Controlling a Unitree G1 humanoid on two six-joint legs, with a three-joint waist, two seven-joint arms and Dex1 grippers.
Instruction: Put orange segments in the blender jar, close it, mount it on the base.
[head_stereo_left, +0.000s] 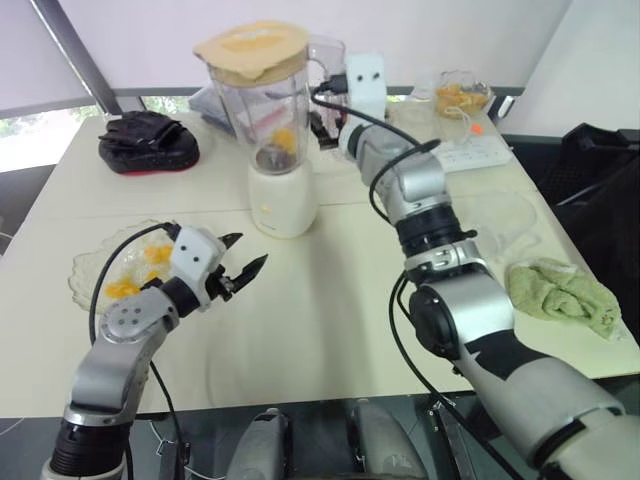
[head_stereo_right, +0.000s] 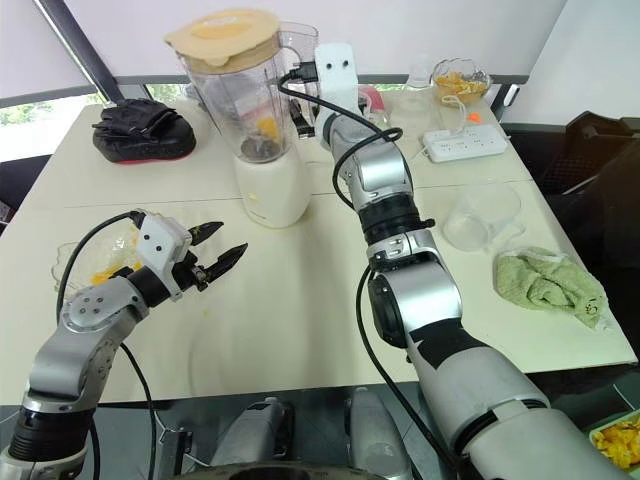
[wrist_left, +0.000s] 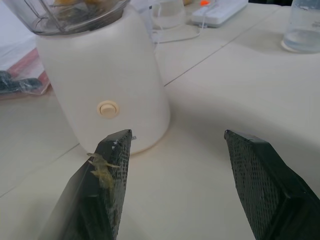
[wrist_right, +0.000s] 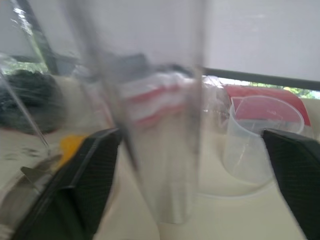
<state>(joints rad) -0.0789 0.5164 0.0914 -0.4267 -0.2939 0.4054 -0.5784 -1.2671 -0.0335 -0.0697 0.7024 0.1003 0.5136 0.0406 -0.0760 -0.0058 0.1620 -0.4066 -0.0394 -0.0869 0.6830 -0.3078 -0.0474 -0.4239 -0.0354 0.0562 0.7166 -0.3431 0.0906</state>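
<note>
The clear blender jar (head_stereo_left: 265, 115) stands on its white base (head_stereo_left: 283, 200) with a tan lid (head_stereo_left: 252, 45) on top. Orange segments (head_stereo_left: 283, 138) lie inside it. More orange segments (head_stereo_left: 125, 287) rest on a glass plate (head_stereo_left: 88, 262) at the left. My left gripper (head_stereo_left: 252, 248) hovers open just in front and left of the base, with nothing between its fingers; one finger (wrist_left: 107, 170) carries a bit of pulp. My right gripper (wrist_right: 192, 132) is open behind the jar, its fingers spread on either side of the jar's clear handle (wrist_right: 160, 125).
A black bundle (head_stereo_left: 148, 140) lies at the back left. A green cloth (head_stereo_left: 562, 292) and a clear measuring cup (head_stereo_right: 482, 215) sit at the right. A power strip (head_stereo_left: 475, 152) and a bowl of peels (head_stereo_left: 462, 98) are at the back right.
</note>
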